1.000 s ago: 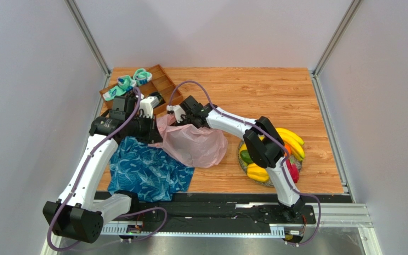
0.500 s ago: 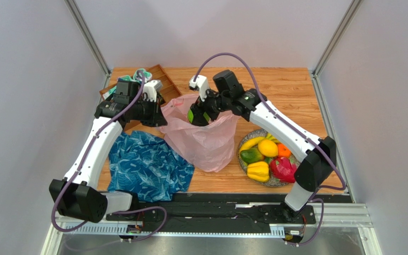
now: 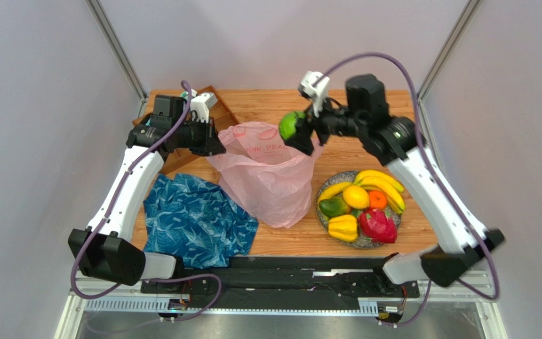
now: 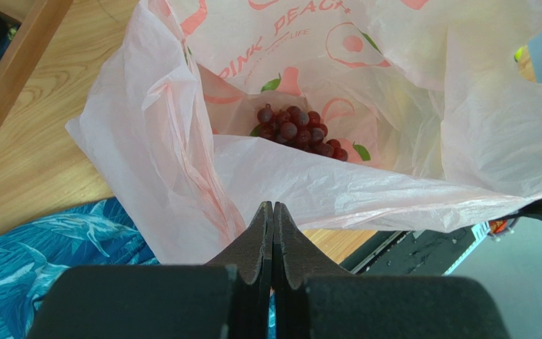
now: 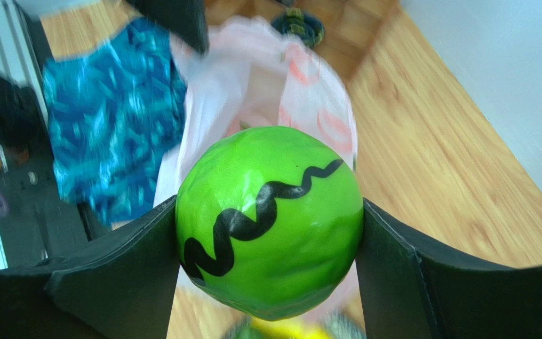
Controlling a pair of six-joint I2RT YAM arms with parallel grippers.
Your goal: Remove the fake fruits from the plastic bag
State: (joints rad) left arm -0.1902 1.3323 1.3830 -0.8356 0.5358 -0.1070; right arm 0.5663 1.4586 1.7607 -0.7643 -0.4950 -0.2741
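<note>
right wrist view: right claw (image 5: 270,229) closed on green fruit (image 5: 270,212), above the plastic bag (image 5: 217,85).

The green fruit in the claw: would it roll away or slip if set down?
Probably apt to roll: the green fruit looks nearly round, with no flat side showing. Likely slippery, since its skin is glossy and the right claw touches it only at two sides. It seems stiff, showing no denting between the fingers.
</note>
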